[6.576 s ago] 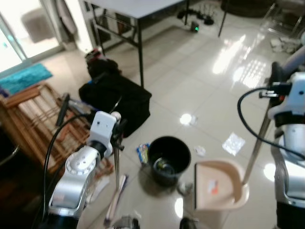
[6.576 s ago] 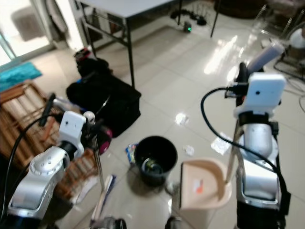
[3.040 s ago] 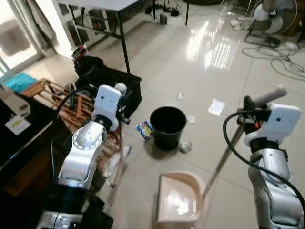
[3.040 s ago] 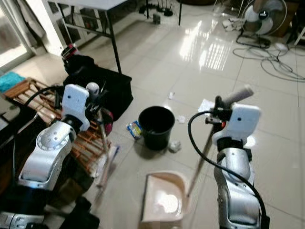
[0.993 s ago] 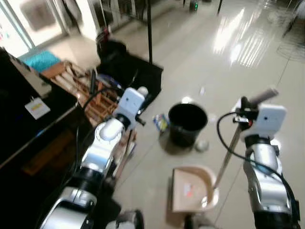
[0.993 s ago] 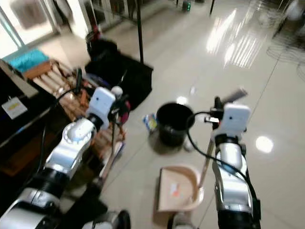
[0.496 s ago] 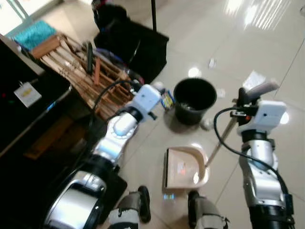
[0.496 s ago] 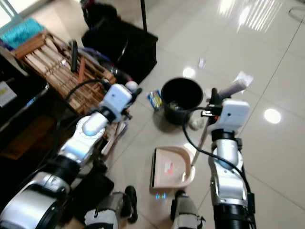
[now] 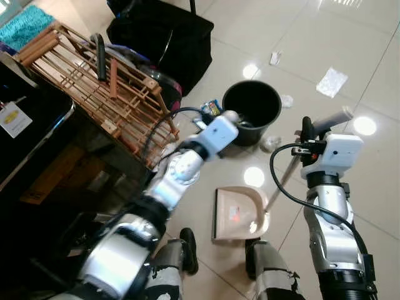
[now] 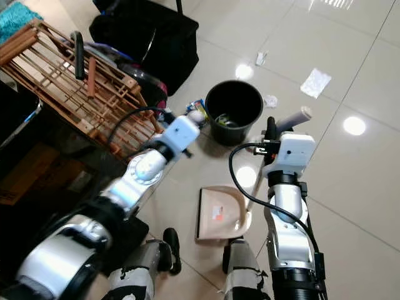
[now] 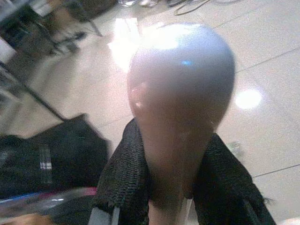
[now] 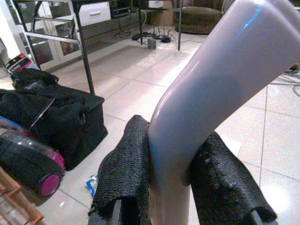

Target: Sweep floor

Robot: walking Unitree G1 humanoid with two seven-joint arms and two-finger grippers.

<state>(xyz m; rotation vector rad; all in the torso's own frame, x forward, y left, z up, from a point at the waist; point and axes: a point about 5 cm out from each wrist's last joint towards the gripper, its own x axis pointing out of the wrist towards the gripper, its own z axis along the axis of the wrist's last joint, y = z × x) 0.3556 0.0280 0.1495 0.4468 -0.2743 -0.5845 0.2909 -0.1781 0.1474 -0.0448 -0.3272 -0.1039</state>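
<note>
Both tools are clamped: left tool (image 11: 161, 187) on the broom knob (image 11: 180, 89), right tool (image 12: 173, 187) on the dustpan handle (image 12: 211, 89); dustpan (image 9: 236, 212) lies between, mouth toward the left arm.

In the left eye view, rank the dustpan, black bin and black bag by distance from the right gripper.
1. Dustpan: on the floor just below-left of the right gripper.
2. Black bin: ahead, to its left.
3. Black bag: farthest, far left.
</note>
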